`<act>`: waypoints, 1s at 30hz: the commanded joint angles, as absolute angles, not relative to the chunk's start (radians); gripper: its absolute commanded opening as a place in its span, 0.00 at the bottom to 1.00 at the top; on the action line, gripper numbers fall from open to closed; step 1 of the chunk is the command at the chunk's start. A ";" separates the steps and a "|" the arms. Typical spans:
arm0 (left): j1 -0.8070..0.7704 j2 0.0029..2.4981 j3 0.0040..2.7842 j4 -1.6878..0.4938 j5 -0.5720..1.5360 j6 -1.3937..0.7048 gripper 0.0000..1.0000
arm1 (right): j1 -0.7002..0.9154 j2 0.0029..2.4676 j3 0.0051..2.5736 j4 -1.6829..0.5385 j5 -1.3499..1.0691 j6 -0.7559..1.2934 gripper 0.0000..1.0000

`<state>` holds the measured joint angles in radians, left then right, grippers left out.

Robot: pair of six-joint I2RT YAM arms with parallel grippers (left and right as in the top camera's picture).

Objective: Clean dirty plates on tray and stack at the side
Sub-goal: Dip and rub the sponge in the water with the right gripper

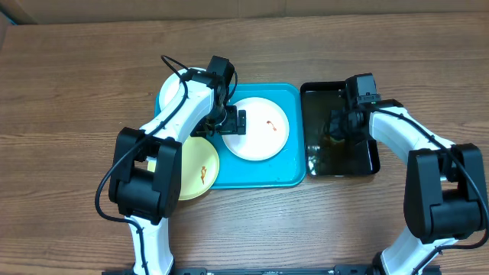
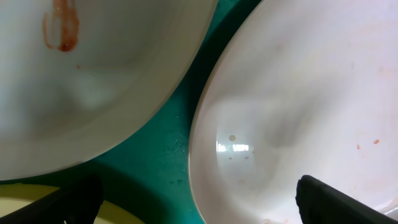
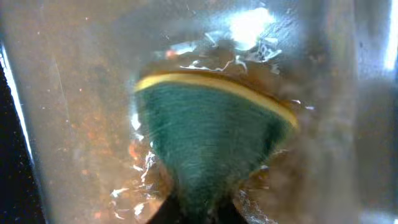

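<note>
Sponge (image 3: 211, 149) pinched by right gripper (image 3: 199, 208) should soak fully in black tray (image 1: 321, 169) while left gripper (image 2: 202, 202), spread wide, waits over the right-hand plate (image 1: 263, 134).

Fig.: wood-grain table (image 1: 69, 114), overhead view. Directly on it, turquoise tray (image 1: 260, 177) at ctr w/ black tray (image 1: 359, 160) just beside its right edge. Pale yellow-green plate (image 1: 195, 172) straddles the turquoise tray's near-left corner, partly over bare tabletop.

Overhead is bright, even and sharp, with soft shadows on the surface (image 1: 69, 99). The left wrist view is close and soft-focused, with a small glint on the plate (image 2: 298, 106). The right wrist view is murky and blurred, with glare on rippling water (image 3: 249, 28) above the sponge (image 3: 208, 143).
</note>
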<state>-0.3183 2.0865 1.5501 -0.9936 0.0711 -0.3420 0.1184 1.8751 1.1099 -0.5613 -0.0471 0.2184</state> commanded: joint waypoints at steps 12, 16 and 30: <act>-0.315 2.104 1.555 -0.989 0.078 -0.348 1.00 | 0.116 1.876 1.180 -0.516 -0.022 0.236 0.75; -0.315 2.104 1.555 -0.989 0.078 -0.348 1.00 | 0.116 1.876 1.140 -0.470 -0.015 0.236 0.74; -0.315 2.104 1.555 -0.989 0.078 -0.348 1.00 | 0.116 1.873 1.133 -0.469 -0.059 0.228 0.20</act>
